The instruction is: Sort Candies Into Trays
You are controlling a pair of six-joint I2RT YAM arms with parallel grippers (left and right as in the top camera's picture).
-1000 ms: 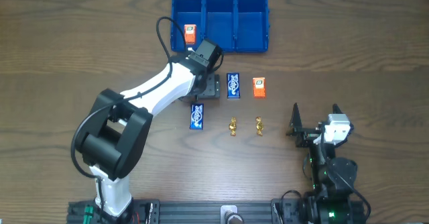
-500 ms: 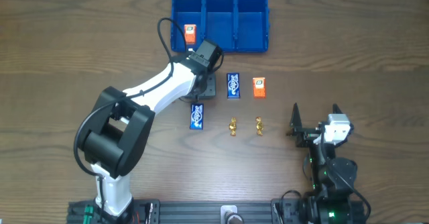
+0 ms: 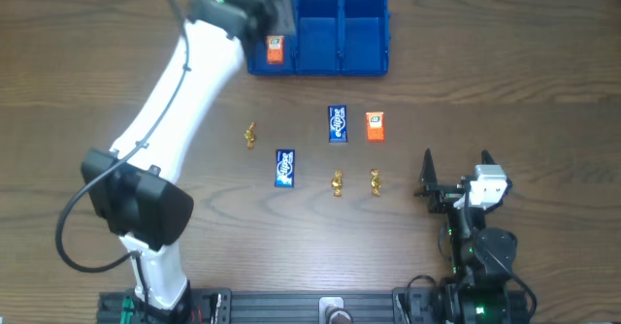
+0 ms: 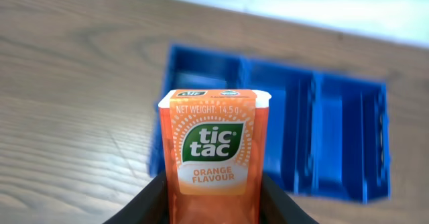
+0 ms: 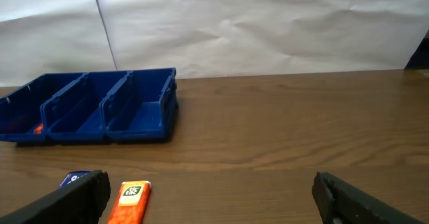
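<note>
The blue tray (image 3: 364, 33) is faced from above by the left gripper (image 4: 214, 204); the right gripper (image 3: 456, 174) is parked wide open and empty. An upright orange candy box (image 4: 214, 143) is clamped in the left jaws, seemingly for dropping into a compartment.

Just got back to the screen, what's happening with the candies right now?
The left gripper is shut on an orange candy box, held up near the left end of the blue tray. A second orange box lies in the tray's left compartment. On the table are a third orange box, two blue packets and three gold wrapped candies. The right gripper sits open near its base, holding nothing.
</note>
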